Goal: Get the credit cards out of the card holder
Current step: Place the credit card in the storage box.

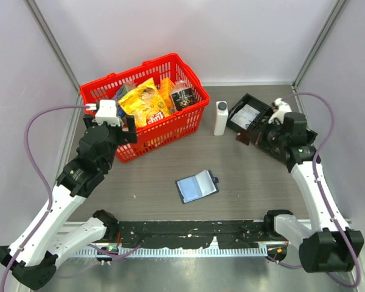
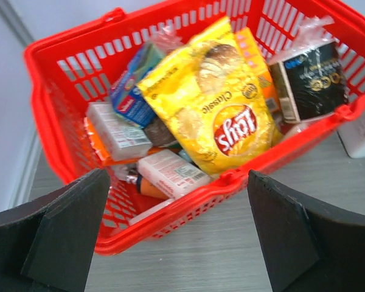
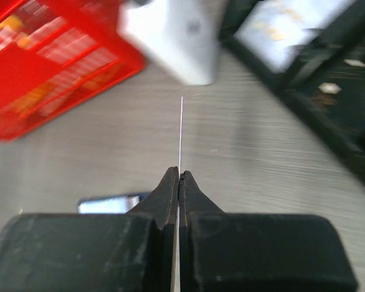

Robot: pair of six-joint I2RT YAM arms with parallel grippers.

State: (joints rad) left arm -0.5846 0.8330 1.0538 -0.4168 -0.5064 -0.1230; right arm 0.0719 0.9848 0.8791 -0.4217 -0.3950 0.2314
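R claw pinching a card edge-on; grip firm, lower close to surface b4 letting go. L claw spread, idle.

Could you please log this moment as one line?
left gripper open; right gripper shut on credit card; card holder open on table

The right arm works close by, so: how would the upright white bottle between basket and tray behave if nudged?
The white bottle is tall and narrow on a small base, so it would probably tip if pushed high. Nudged low, it may slide on the smooth table. Its weight cannot be judged.
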